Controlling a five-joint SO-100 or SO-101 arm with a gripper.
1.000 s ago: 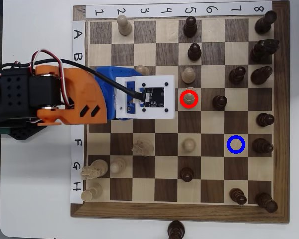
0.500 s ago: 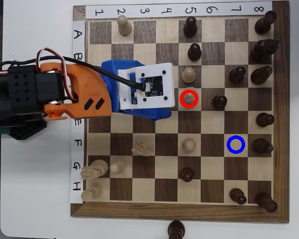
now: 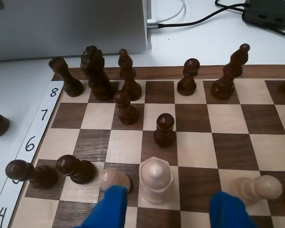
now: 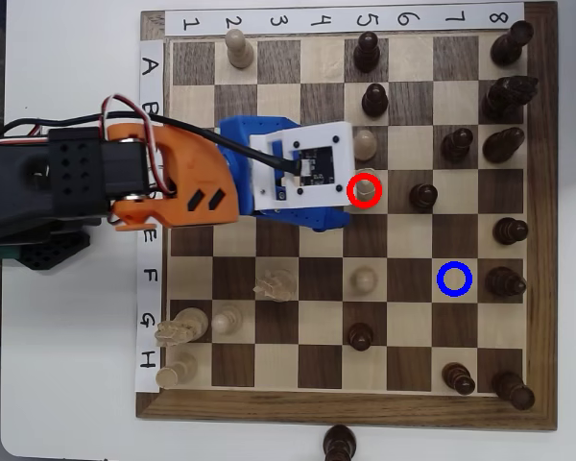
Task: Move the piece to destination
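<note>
The piece (image 3: 156, 179), cream with a rounded head, stands upright on the board beyond and below my two blue fingers (image 3: 109, 209). In the overhead view it (image 4: 365, 188) sits inside a red ring, just past the tip of the arm's white camera block (image 4: 302, 173). My gripper (image 3: 169, 194) is open, with both fingers still above and short of the piece. The destination (image 4: 454, 279) is a blue ring on a light square two squares further out and to one side. No ring shows in the wrist view.
A cream pawn (image 3: 115, 180) stands by my left finger and another cream piece (image 3: 259, 187) stands to the right. A dark pawn (image 3: 165, 129) stands straight ahead. A dark piece (image 4: 504, 280) stands next to the blue ring. Several dark pieces line the far edge (image 3: 199, 71).
</note>
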